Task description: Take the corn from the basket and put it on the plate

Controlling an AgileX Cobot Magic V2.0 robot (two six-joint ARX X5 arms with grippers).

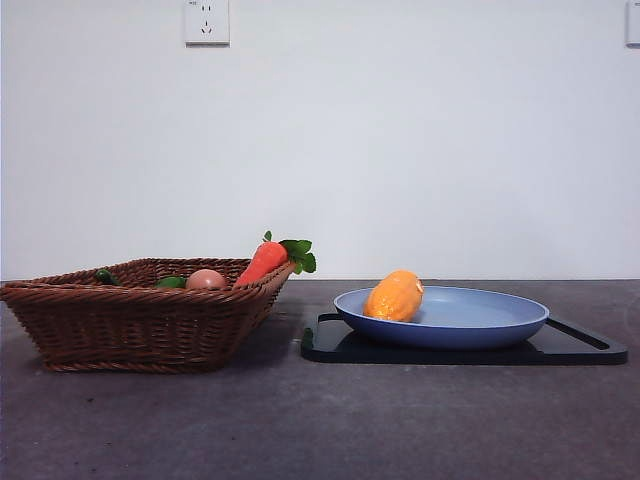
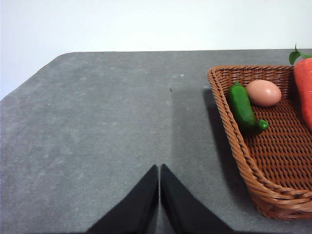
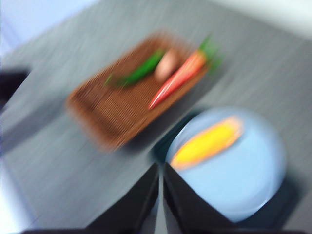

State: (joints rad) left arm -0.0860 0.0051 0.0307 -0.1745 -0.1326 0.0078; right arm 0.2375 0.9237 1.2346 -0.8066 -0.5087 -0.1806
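1. Resting on the plate point(image 1: 500, 318), the corn point(image 1: 395, 296) lay toward the rim nearest the basket point(image 1: 130, 325), clear of both pincers.
2. Plate sat on a black tray point(image 1: 590, 350); a strip of bare table point(image 1: 300, 420) separated the tray edge from the basket's slanted side. Open tabletop extended in front of both.
3. Front view showed no arm at all. It showed a carrot point(image 1: 262, 262) leaning over the basket rim beside the plate, and an egg-like item point(image 1: 206, 280) behind the wicker wall.
4. Left wrist view showed a green vegetable point(image 2: 243, 108) against the basket's inner wall, touching the egg-like item, and a rounded table corner.
5. Left gripper point(image 2: 159, 168) hung over bare table beside the basket, jaws clenched on nothing.
6. Right wrist view, heavily blurred, looked down on basket and plate together; right gripper point(image 3: 161, 168) was high up and well back from the plate, jaws pressed together and empty, corn far beyond the tips.
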